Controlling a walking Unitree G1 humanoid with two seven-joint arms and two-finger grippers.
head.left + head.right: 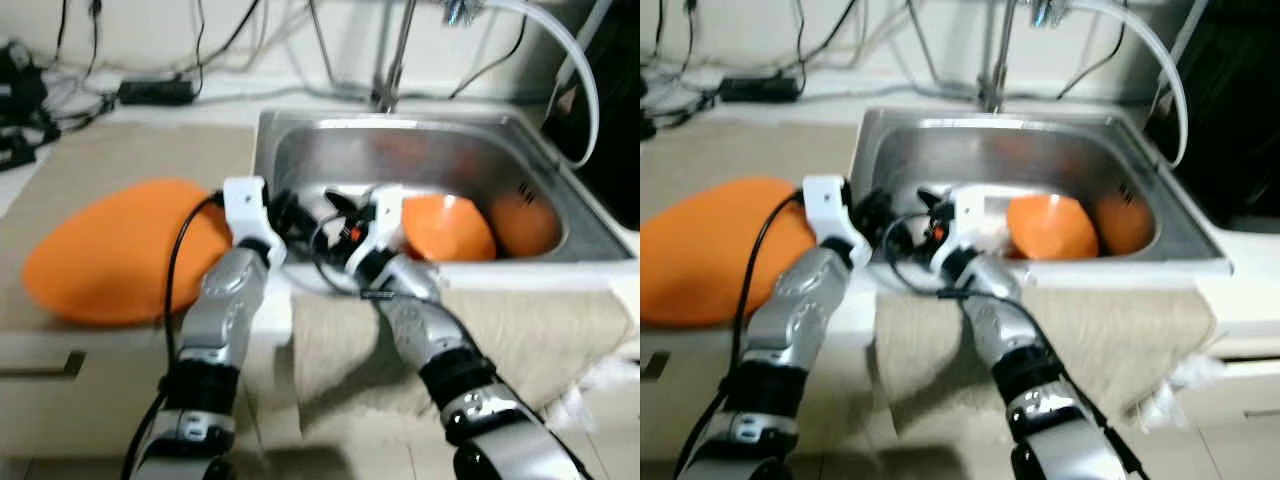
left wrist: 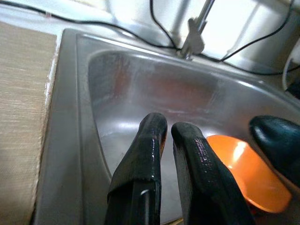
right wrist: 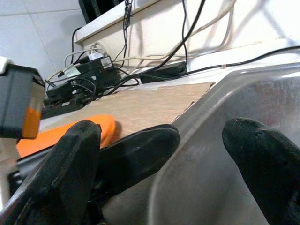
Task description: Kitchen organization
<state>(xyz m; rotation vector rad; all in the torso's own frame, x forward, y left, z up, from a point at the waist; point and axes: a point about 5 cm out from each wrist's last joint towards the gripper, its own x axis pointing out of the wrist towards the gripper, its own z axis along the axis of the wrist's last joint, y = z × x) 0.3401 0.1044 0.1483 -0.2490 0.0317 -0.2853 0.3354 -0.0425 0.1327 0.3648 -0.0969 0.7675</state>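
Steel sink with two orange bowls; left fingers pressed together, right fingers spread.

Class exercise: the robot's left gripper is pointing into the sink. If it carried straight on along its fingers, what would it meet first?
Most likely the bare steel inner wall of the sink, below the faucet. The left gripper, fingers nearly closed, aims there. The orange bowl lies off to one side of that line, though depth is hard to judge.

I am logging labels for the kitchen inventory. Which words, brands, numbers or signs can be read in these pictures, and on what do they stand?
None can be read.
A small dark mark on the inner right wall of the sink, at: too blurred to read.
The orange bowl in the sink and the orange plate on the counter: no lettering visible.
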